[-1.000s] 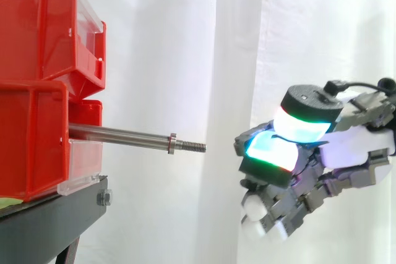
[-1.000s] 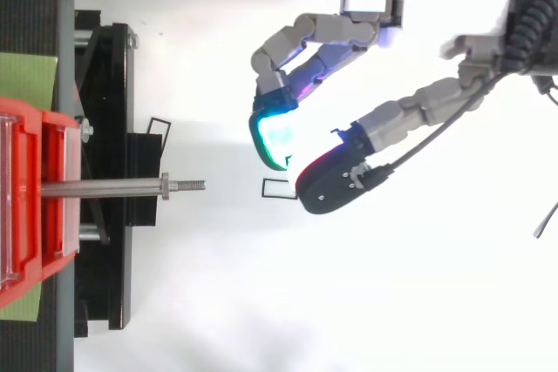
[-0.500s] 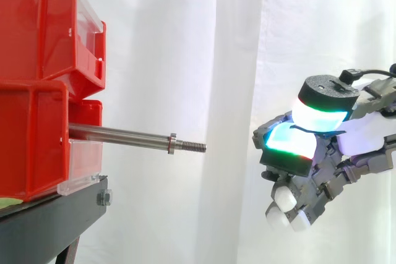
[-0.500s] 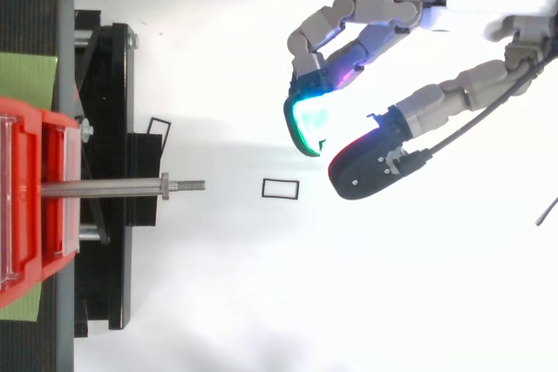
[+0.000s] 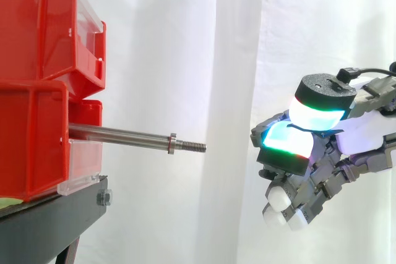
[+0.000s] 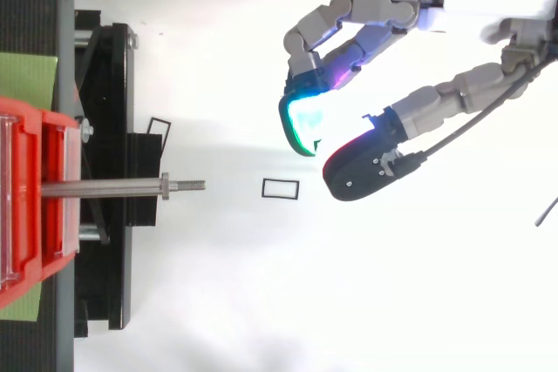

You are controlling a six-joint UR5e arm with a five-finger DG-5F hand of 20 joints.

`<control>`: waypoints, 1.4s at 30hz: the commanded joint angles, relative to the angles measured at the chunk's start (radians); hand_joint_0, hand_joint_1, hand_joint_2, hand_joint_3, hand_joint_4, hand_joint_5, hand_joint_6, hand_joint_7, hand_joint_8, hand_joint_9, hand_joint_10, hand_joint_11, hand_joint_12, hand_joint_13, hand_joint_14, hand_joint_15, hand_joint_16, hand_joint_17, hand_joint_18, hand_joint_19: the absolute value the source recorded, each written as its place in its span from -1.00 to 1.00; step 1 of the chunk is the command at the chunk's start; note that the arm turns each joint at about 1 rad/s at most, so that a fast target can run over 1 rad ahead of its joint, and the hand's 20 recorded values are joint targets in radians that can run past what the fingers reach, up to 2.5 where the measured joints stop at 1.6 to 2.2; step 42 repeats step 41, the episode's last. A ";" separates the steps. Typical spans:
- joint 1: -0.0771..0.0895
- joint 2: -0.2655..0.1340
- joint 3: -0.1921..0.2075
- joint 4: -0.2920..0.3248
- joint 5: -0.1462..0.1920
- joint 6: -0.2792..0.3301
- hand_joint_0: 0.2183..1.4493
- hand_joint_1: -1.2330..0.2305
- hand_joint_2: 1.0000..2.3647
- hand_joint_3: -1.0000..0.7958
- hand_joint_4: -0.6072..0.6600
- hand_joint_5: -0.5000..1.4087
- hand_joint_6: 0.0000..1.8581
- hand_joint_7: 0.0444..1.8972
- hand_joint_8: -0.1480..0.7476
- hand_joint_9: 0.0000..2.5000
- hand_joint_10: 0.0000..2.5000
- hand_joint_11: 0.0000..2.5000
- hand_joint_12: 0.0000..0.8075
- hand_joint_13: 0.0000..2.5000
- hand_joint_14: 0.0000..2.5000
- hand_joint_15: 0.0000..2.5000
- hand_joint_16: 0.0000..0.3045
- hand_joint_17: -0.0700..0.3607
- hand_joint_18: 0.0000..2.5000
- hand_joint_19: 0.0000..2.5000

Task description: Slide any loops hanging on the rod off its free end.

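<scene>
Red bins (image 5: 37, 85) on the black stand (image 5: 49, 214) sat at 9 o'clock. Rod (image 5: 120, 134) stuck out of them toward 3 o'clock, threaded free end in open air. From above: one black loop (image 6: 158, 126) sat at the stand's edge, at the rod's 12 o'clock. The second loop (image 6: 280, 188) lay flat on the white surface just past the rod tip, at 3 o'clock. My robot hand (image 6: 344, 37) hung well clear of the rod at 3 o'clock, fingers curled, pads nearly together, gripping nothing I could see.

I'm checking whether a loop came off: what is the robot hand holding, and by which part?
Nothing. The robot hand has its fingers curled on air, well apart from the bare rod. A loop lies on the white surface below.
</scene>
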 commanded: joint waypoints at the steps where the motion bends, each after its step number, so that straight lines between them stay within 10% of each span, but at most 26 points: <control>1: -0.001 0.000 -0.001 0.000 0.000 0.000 -0.35 -0.29 -0.97 -0.15 -0.05 -0.70 -0.06 0.35 0.05 -0.29 -1.00 -0.93 -0.47 -0.50 -1.00 -1.00 -0.77 -0.31 -0.58 -0.89; 42: -0.001 0.000 -0.001 0.000 0.000 0.000 -0.34 -0.13 -0.98 -0.26 0.05 -0.73 -0.05 0.38 -0.05 -0.36 -1.00 -0.93 -0.46 -0.59 -1.00 -1.00 -0.77 -0.32 -0.73 -0.98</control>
